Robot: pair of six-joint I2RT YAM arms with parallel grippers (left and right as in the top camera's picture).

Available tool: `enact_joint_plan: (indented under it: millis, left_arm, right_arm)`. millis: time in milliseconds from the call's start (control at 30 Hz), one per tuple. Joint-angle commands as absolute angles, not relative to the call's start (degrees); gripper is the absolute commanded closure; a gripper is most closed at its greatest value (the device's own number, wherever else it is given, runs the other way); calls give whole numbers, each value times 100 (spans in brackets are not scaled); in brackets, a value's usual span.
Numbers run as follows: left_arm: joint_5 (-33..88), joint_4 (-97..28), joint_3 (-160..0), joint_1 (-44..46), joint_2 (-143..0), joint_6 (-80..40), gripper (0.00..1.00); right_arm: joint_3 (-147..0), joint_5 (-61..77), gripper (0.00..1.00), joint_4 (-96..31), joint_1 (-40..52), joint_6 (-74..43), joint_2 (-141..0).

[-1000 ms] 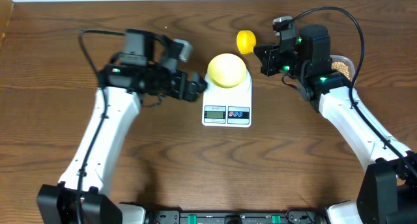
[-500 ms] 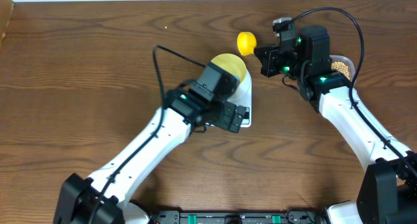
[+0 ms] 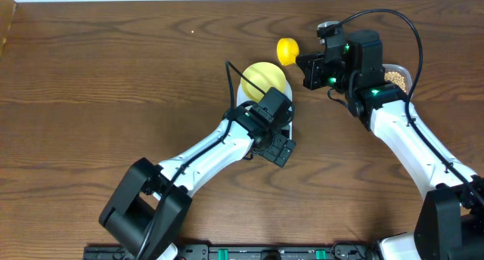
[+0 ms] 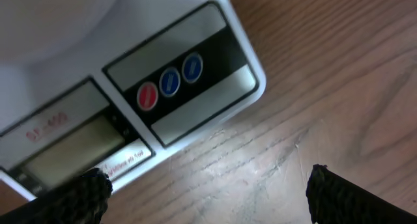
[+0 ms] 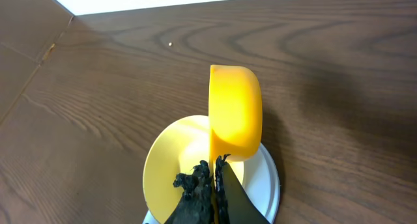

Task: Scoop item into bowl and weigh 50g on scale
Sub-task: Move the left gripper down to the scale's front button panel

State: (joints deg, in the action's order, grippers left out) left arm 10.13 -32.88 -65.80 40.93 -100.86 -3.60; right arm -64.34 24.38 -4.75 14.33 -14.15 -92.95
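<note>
The pale-yellow bowl (image 3: 263,78) stands on the white scale (image 3: 287,106). My left gripper (image 3: 280,147) is open and empty, low over the table just in front of the scale. In the left wrist view the scale (image 4: 195,113) shows its grey display and red and blue buttons, with my open fingers (image 4: 208,201) below them. My right gripper (image 3: 300,58) is shut on a bright-yellow scoop (image 3: 286,49), held tipped on its side above the bowl's far right. In the right wrist view the scoop (image 5: 236,110) hangs over the bowl (image 5: 171,178), which looks empty. The beans (image 3: 395,76) lie in a clear tub.
The clear plastic tub (image 3: 401,69) stands at the right, behind my right arm. My left arm lies across the scale's front left and hides its display from above. The table's far edge runs along the top.
My left arm has swung from left of the scale, across it, to its front right corner. My right gripper and the scoop have barely moved.
</note>
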Motion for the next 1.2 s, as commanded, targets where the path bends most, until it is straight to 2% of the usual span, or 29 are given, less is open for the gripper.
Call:
enact_joint_plan:
  millis: [0,200,533,1167]
  left_arm:
    - [937,-3089,-6565,4082,-10049,143,2]
    - [934,-2342,-6565,4080,-10182,196,2]
    - [786,-1772,-6565,4086,-10455,189,2]
    - [786,-1369,-6563,4101,-10814,399,2]
  right_arm:
    - [-6517,2408,99,-475,1369,-1319,-9297]
    - [-6517,2408,99,-519,1313,-1319,-9297]
    - [-6517,2410,99,-545,1109,-1319,-9297]
    - [-6517,2410,99,-486,1011,-1319,-9297]
